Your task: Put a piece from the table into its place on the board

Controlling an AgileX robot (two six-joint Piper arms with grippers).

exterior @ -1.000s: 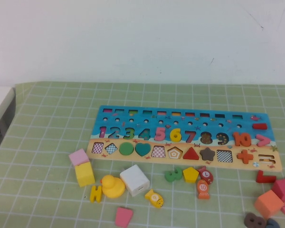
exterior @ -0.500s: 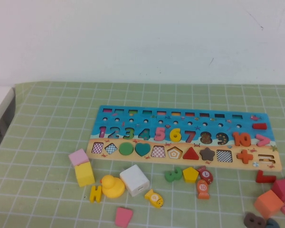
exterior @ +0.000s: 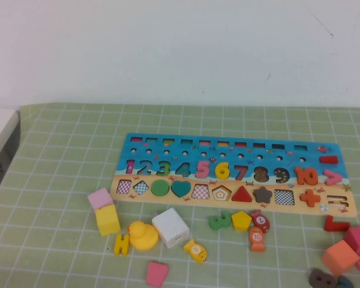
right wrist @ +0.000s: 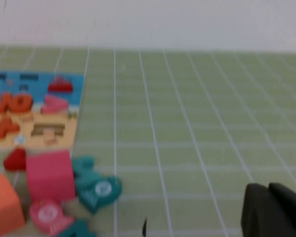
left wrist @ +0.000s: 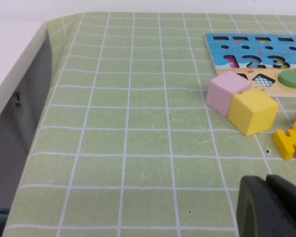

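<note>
Green-grid worktop (exterior: 60, 240). Near edge: left claw (left wrist: 274, 207) and right claw (right wrist: 276, 210), each only dark corner in own wrist view, both shut. Farther: board (exterior: 228, 147) flat, yellow 6 (exterior: 222, 171) seated in number row between 5 and 7.

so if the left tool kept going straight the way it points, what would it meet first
Probably the yellow cube, touching the pink cube, short of the board; depth is unclear. The right tool is over bare mat.

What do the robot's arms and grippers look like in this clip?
Only small parts show. The left gripper and the right gripper each appear as dark, matte black blocky shapes at their wrist views' edge. No cables or markings visible. Neither arm appears in the high view.
</note>
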